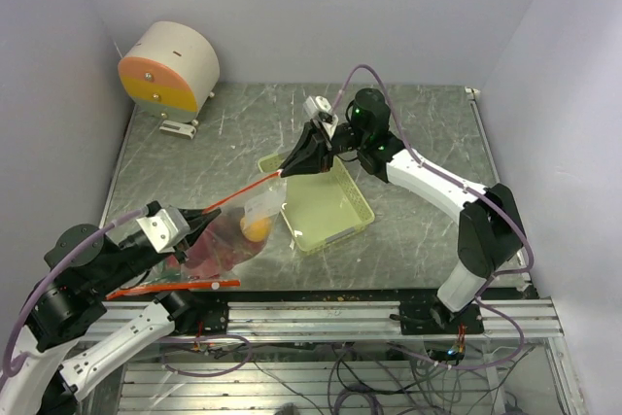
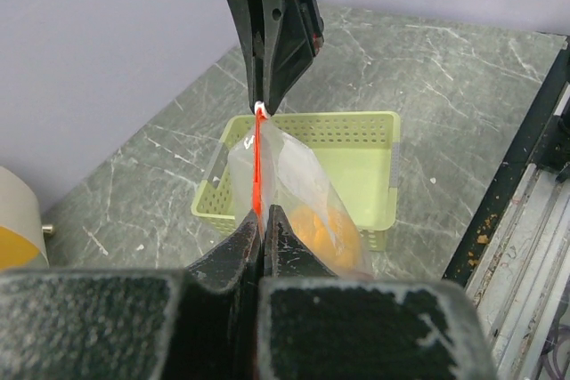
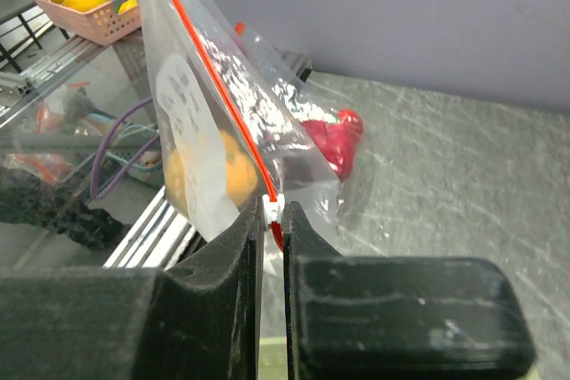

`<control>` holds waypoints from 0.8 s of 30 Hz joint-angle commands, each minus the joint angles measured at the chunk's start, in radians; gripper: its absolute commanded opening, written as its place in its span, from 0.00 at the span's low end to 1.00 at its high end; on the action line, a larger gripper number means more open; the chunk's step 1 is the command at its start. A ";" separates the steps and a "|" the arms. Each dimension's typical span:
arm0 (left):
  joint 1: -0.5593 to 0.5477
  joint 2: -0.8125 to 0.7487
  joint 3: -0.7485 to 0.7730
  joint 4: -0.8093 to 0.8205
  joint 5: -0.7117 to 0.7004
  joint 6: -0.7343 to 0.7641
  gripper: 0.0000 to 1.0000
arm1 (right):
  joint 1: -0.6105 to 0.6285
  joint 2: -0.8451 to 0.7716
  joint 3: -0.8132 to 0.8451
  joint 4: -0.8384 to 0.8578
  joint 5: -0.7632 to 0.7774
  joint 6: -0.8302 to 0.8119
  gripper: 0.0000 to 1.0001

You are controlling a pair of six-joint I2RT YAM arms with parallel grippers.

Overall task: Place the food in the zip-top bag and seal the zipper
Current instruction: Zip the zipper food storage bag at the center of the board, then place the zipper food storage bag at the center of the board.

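Observation:
A clear zip-top bag (image 1: 238,230) with a red zipper strip (image 1: 251,188) hangs stretched between my two grippers above the table. An orange (image 1: 258,228) sits inside it. My left gripper (image 1: 199,213) is shut on the bag's near zipper end (image 2: 258,193). My right gripper (image 1: 285,171) is shut on the white zipper slider (image 3: 274,207) at the far end. The orange (image 3: 209,171) and a red fruit (image 3: 334,144) in another bag show through the plastic in the right wrist view. The orange also shows in the left wrist view (image 2: 325,229).
A pale green perforated tray (image 1: 335,203) lies under and right of the bag. A round cream and orange device (image 1: 170,67) stands at the back left. An orange strip (image 1: 170,288) lies at the table's front edge. Walls close in on both sides.

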 commanded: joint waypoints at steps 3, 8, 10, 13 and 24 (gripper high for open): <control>-0.031 -0.037 0.080 0.056 -0.047 0.006 0.07 | -0.052 0.036 -0.034 -0.039 0.032 -0.033 0.00; -0.049 -0.056 0.063 0.064 -0.086 0.005 0.07 | -0.060 0.035 -0.018 -0.171 0.083 -0.132 0.00; -0.056 -0.064 0.049 0.067 -0.103 0.004 0.07 | -0.065 0.032 -0.014 -0.215 0.123 -0.156 0.00; -0.064 -0.070 0.032 0.075 -0.130 -0.003 0.07 | -0.071 0.018 -0.025 -0.219 0.188 -0.144 0.27; -0.069 0.007 -0.109 0.298 -0.360 -0.074 0.07 | -0.071 -0.120 -0.109 -0.107 0.495 0.076 1.00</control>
